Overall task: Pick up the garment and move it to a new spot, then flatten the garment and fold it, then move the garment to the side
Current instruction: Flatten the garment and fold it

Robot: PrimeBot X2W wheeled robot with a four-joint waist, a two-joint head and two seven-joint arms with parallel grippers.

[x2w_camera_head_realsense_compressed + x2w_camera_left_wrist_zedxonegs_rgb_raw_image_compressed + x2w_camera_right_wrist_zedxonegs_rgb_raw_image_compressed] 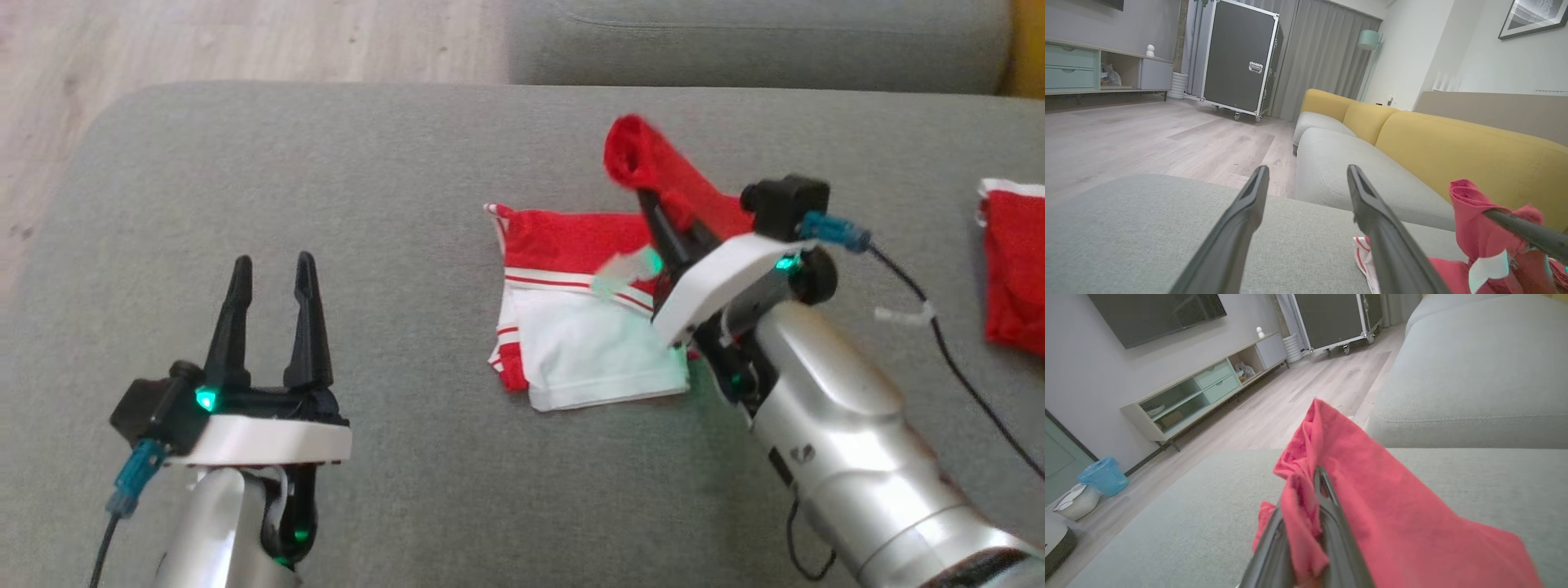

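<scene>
Head view: left gripper at lower left, over bare grey cushion, fingers pointing up-frame, jaws spread, nothing btw them. The garment lies on the cushion, right of centre: white panel w/ red stripes flat on the fabric, red part above it. The right gripper comes in from lower right, jaws pressed together on a red edge of the garment & holding it up off the cushion, so a red flap stands above the flat part. A black cable trails off the right wrist. A second red cloth sits at far right edge, well apart from the garment. Grey sofa seat across the top, wood floor top left. Left wrist view: own two fingers wide apart, empty, low over the cushion. Garment at lower right, red bunch raised w/ one dark finger of the right gripper poking into it; striped white edge on the cushion just beside the finger on that view's right. Bkgd: yellow sofa back, black flight case on wheels, grey curtain. Right wrist view: own fingers closed tight, pinching red cloth btw them; rest of the fabric drapes down to the right over the cushion. Bkgd: TV cabinet, blue bin.
</scene>
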